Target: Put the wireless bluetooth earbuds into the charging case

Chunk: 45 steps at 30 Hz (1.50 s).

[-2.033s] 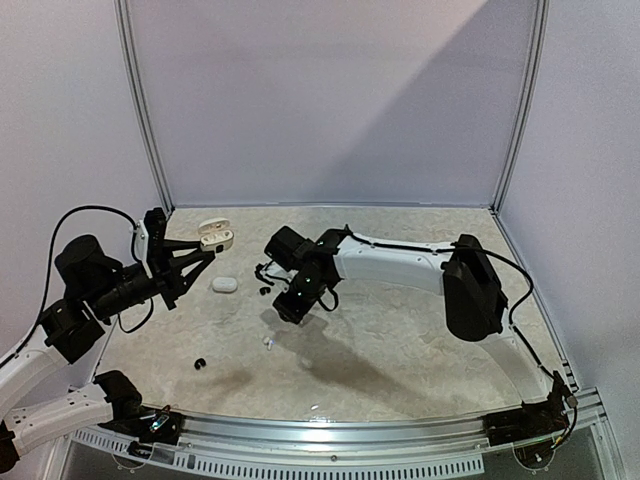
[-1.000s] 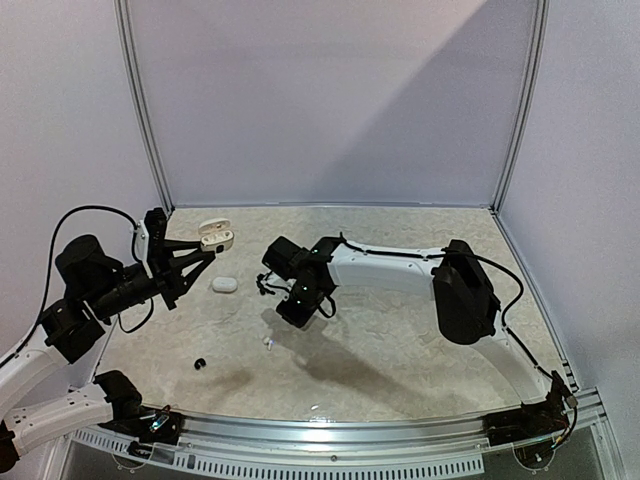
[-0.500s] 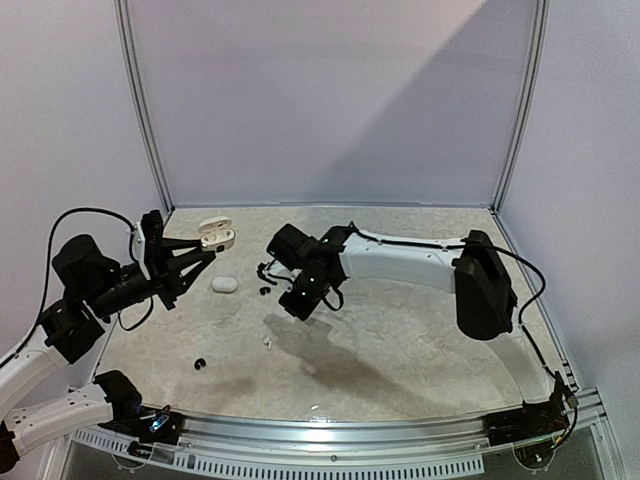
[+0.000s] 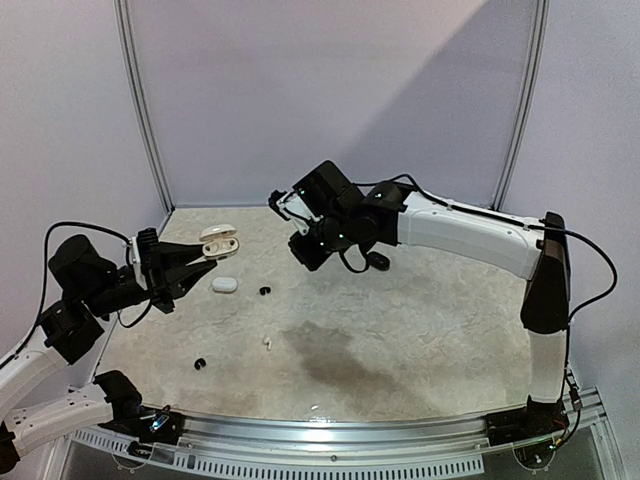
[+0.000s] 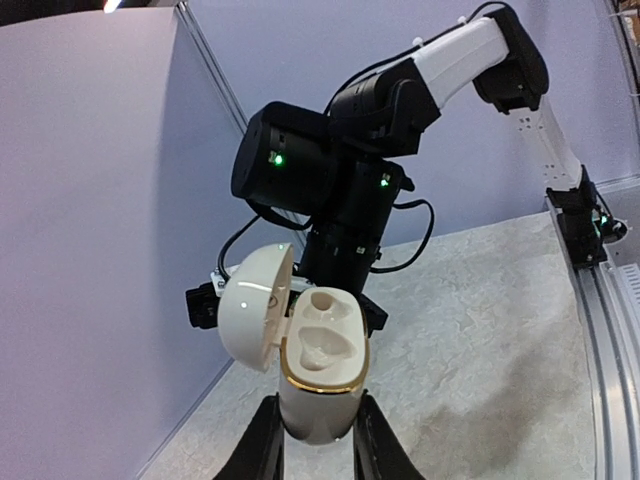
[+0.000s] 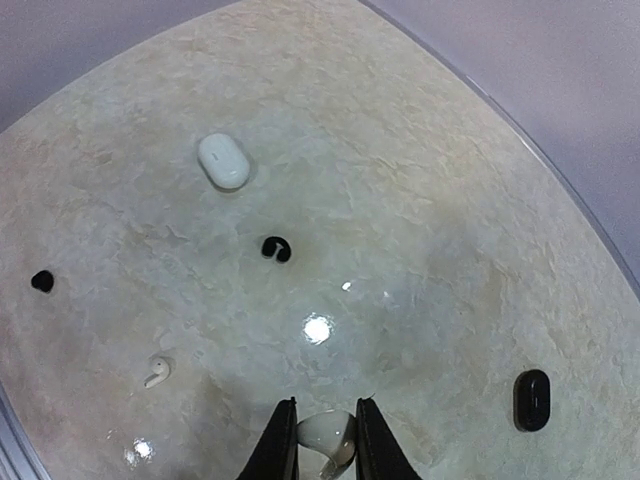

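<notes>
Left gripper [image 5: 315, 428] clamped on the glossy cream charging case [image 5: 318, 370], egg-shaped, domed lid hinged open, gold rim, two moulded wells showing. Right gripper [image 6: 324, 445] high over the mottled stone-look table [image 6: 450, 180], pinching a smooth white earbud [image 6: 324, 436]. On the table: stemmed white earbud [image 6: 157, 372], curled black earbud [image 6: 276, 248], rounded black earbud [image 6: 42, 281], all well apart.

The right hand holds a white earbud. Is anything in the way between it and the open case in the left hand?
Nothing visible. The left hand holds the case with its lid swung aside, both sockets look empty, and only open air lies between it and the right hand with the white earbud.
</notes>
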Each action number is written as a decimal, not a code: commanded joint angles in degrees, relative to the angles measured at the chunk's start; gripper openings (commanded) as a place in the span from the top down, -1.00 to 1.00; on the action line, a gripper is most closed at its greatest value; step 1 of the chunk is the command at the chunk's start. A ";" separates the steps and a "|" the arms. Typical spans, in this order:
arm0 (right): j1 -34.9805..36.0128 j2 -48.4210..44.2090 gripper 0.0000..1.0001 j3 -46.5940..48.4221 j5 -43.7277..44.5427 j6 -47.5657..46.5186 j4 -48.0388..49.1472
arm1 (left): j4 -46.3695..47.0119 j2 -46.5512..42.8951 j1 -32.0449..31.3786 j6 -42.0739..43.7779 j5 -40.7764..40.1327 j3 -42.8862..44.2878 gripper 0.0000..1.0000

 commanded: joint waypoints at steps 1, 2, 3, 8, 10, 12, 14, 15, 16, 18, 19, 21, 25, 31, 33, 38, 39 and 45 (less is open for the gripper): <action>-1.14 -1.20 0.90 -3.56 8.71 8.78 -3.08 | 0.95 -0.62 0.60 1.83 2.02 -0.75 1.00; -1.19 -1.54 0.88 -4.88 9.54 10.71 -2.63 | 0.99 -0.59 0.60 1.45 2.34 -0.80 1.00; -1.15 -2.41 0.88 -6.26 9.97 11.74 -1.93 | 1.05 -0.51 0.60 1.13 2.62 -0.81 1.00; -1.17 -6.55 0.88 -11.65 7.52 14.42 4.18 | 0.75 1.19 0.60 -7.62 2.20 -0.24 1.00; -1.12 -8.68 0.88 -12.92 5.15 13.31 7.34 | 0.94 2.09 0.60 -15.38 2.48 -0.29 1.00; -1.03 -11.80 0.88 -13.88 3.77 12.50 10.38 | 2.43 2.35 0.60 -20.84 2.47 -0.98 1.00; -0.56 -14.54 0.89 -14.52 2.75 11.54 13.72 | 3.35 2.52 0.60 -23.90 2.16 -1.30 1.00; -0.04 -15.68 0.89 -14.80 2.30 10.24 15.68 | 3.49 2.62 0.60 -24.38 2.00 -1.22 1.00; 0.57 -17.47 0.89 -14.97 1.70 9.19 17.48 | 3.58 2.68 0.60 -24.44 1.83 -1.12 1.00; 1.98 -19.34 0.90 -14.70 0.71 5.88 21.54 | 3.65 2.90 0.60 -24.43 1.05 -0.81 1.00; 2.73 -20.20 0.90 -14.42 0.07 5.11 23.05 | 3.69 3.07 0.60 -24.52 0.99 -0.55 1.00; 3.95 -20.98 0.90 -13.92 -1.46 3.93 26.57 | 4.09 3.30 0.60 -25.17 1.03 -0.12 1.00; 7.32 -21.20 0.90 -12.63 -6.67 -0.11 32.98 | 4.96 3.58 0.60 -26.80 0.78 0.27 1.00; 10.37 -18.40 0.89 -9.94 -19.87 -6.73 37.91 | 6.51 3.82 0.60 -28.82 -0.17 1.32 1.00; 10.62 -17.62 0.89 -9.88 -21.98 -7.41 39.46 | 6.97 3.93 0.60 -29.47 -0.41 1.65 1.00; 10.59 -16.80 0.91 -10.46 -23.14 -7.16 41.85 | 7.01 3.63 0.60 -29.98 -0.34 2.30 1.00; 10.65 -16.65 0.91 -10.45 -23.04 -7.23 41.59 | 7.02 3.67 0.60 -30.02 -0.29 2.40 1.00; 10.62 -16.74 0.91 -11.02 -22.52 -8.25 40.46 | 6.85 3.67 0.60 -29.85 0.04 2.46 1.00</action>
